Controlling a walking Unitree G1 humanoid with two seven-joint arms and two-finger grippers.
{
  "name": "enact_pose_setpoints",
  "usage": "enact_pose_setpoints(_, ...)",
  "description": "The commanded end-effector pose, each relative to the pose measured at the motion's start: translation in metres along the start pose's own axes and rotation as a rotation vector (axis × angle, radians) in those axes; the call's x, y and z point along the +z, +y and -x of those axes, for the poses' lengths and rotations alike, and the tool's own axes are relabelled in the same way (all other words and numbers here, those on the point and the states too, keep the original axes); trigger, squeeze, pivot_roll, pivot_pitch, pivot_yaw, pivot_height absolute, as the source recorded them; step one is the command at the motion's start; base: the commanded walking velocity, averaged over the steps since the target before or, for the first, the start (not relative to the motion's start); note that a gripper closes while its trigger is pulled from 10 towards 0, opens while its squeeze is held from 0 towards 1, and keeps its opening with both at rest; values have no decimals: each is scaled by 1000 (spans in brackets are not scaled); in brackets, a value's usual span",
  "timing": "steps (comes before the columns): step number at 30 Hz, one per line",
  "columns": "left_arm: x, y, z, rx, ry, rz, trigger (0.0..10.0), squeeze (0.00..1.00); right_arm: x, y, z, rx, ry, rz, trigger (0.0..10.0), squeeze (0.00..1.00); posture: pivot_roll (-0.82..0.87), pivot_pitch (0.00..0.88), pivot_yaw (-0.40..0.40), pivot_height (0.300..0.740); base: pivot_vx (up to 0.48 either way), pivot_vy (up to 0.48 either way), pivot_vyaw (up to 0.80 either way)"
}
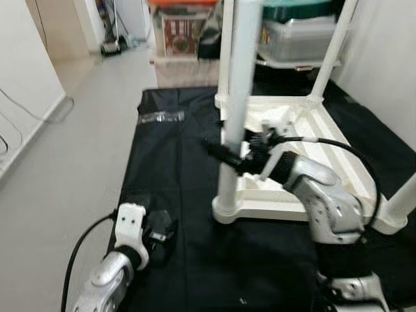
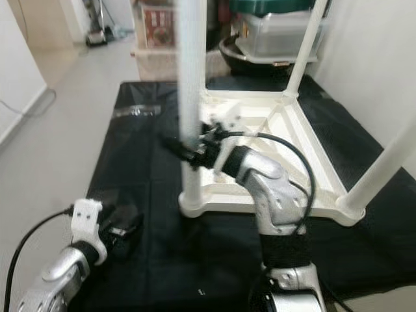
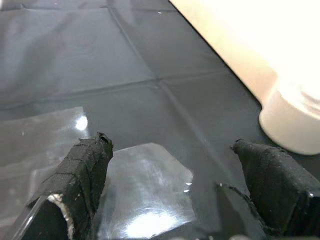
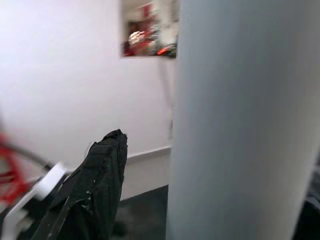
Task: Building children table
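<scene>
A white children's table (image 1: 273, 205) lies upside down on a black mat (image 1: 175, 169), its legs pointing up. The near-left leg (image 1: 237, 97) stands upright in its corner socket. My right gripper (image 1: 224, 156) reaches across to that leg at mid height, its fingers on either side of it. In the right wrist view the leg (image 4: 235, 120) sits close, with a gap between it and one finger (image 4: 97, 190), so the gripper is open. My left gripper (image 1: 159, 234) rests low over the mat, open, above a clear plastic sheet (image 3: 150, 185).
More table legs (image 1: 335, 45) rise at the far corners, and one (image 1: 403, 201) at the near right. A small clear bag (image 1: 160, 117) lies on the mat's far left. Storage boxes (image 1: 299, 36) stand behind the table. Grey floor (image 1: 78, 143) lies left of the mat.
</scene>
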State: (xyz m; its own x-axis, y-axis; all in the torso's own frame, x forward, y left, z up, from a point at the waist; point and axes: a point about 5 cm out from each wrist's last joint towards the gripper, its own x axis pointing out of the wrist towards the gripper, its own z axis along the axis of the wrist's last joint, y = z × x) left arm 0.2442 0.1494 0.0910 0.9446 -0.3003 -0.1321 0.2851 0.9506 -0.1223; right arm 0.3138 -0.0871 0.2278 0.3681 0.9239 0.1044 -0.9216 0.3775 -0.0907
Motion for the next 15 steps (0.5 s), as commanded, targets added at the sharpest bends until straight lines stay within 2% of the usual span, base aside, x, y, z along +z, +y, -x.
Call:
enact_pose_setpoints(1, -3, 2, 1, 9, 18, -12, 10000, 0, -6, 6, -12, 73, 21, -14, 10000, 0, 34, 0, -36, 740, 0, 0, 0)
enact_pose_setpoints(2, -2, 3, 1, 12, 14, -13, 10000, 0, -9, 8, -16, 135, 3, -74, 4980, 0, 42, 0, -42, 740, 0, 0, 0)
enact_pose_setpoints(4, -2, 3, 1, 12, 14, -13, 10000, 0, -9, 8, -16, 135, 3, -74, 4980, 0, 42, 0, -42, 740, 0, 0, 0)
enact_pose_setpoints(5, -1, 2, 1, 14, 12, -14, 10000, 0, -11, 12, -19, 188, -15, -130, 0, 0, 54, 0, -49, 740, 0, 0, 0)
enact_pose_setpoints(6, -1, 2, 2, 15, 12, -14, 10000, 0, -13, 14, -19, 210, -25, -162, 0, 0, 54, 0, -51, 740, 0, 0, 0)
enact_pose_setpoints(9, -2, 2, 4, 16, 14, -15, 10000, 0, -15, 14, -19, 200, -19, -177, 0, 0, 48, 0, -48, 740, 0, 0, 0)
enact_pose_setpoints(10, -4, 2, 5, 15, 20, -16, 10000, 0, -28, -6, -23, -101, 67, -151, 0, 0, 36, 0, -45, 740, 0, 0, 0)
enact_pose_setpoints(11, -4, 2, 5, 15, 20, -16, 10000, 0, -28, -6, -23, -101, 67, -151, 0, 0, 36, 0, -45, 740, 0, 0, 0)
enact_pose_setpoints(12, -5, 1, 6, 15, 25, -15, 10000, 0, -41, -33, -14, -512, 130, -177, 0, 0, 27, 0, -44, 740, 0, 0, 0)
enact_pose_setpoints(13, -5, 1, 6, 15, 25, -15, 10000, 0, -41, -33, -14, -512, 130, -177, 0, 0, 27, 0, -44, 740, 0, 0, 0)
enact_pose_setpoints(14, -6, 1, 5, 15, 27, -14, 10000, 0, -55, -51, 6, -863, 206, -233, 0, 0, 21, 0, -42, 740, 0, 0, 0)
enact_pose_setpoints(15, -6, -1, 4, 15, 27, -12, 10000, 0, -74, -58, 35, -1154, 300, -264, 0, 0, 14, 0, -39, 740, 0, 0, 0)
